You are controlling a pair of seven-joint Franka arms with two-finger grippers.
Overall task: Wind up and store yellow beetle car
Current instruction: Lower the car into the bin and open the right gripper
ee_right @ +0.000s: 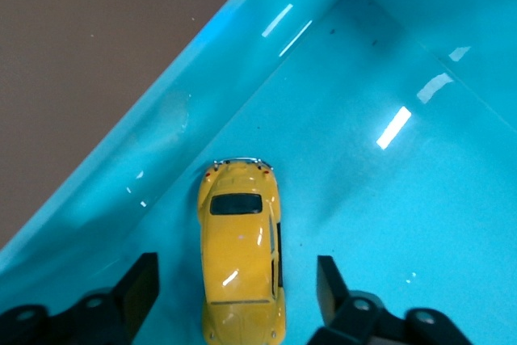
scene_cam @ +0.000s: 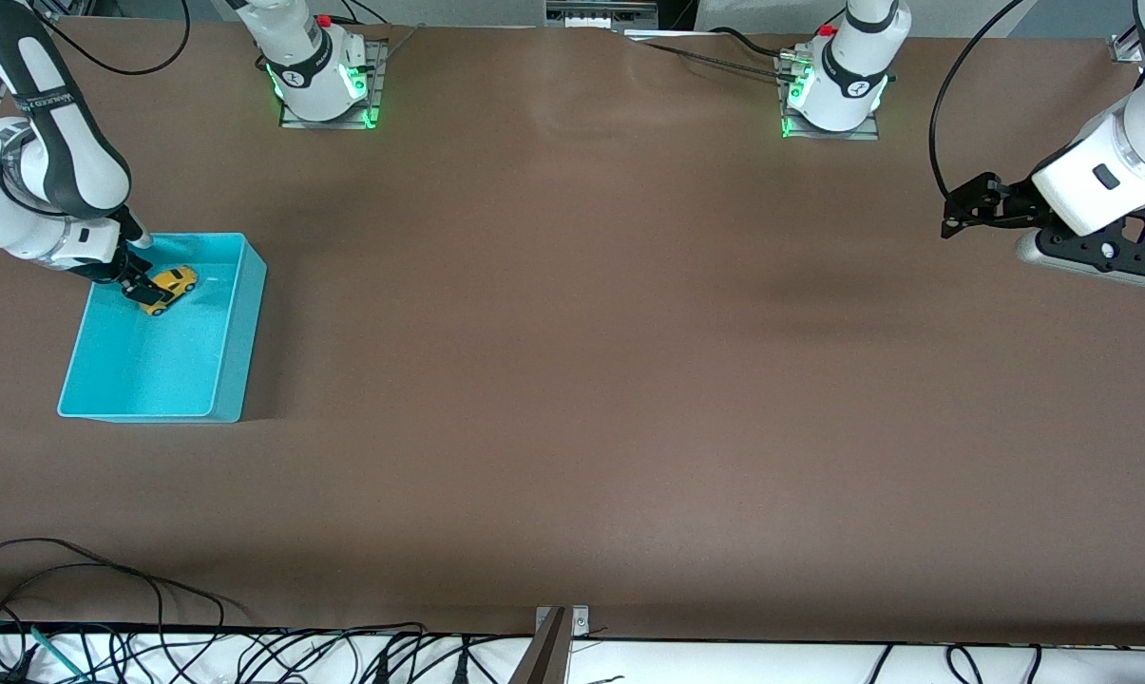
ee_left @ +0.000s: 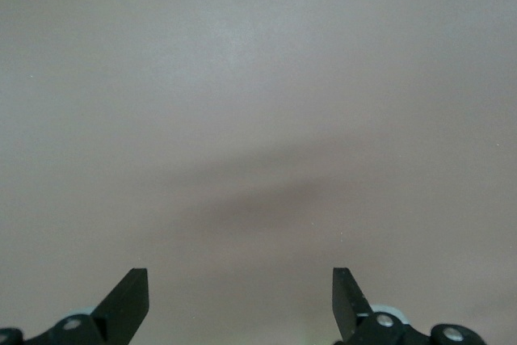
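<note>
The yellow beetle car (scene_cam: 175,283) (ee_right: 241,232) rests on the floor of the turquoise bin (scene_cam: 238,328) (ee_right: 388,216), close to the bin's wall toward the robots' bases. My right gripper (scene_cam: 150,294) (ee_right: 236,276) reaches down into the bin and stands open around the car's front end, with a gap between each finger and the car's sides. My left gripper (scene_cam: 954,215) (ee_left: 241,280) hangs open over bare table at the left arm's end, with nothing between its fingers.
The bin stands at the right arm's end of the brown table (scene_cam: 572,380). Cables (scene_cam: 154,646) run along the table's edge nearest the front camera.
</note>
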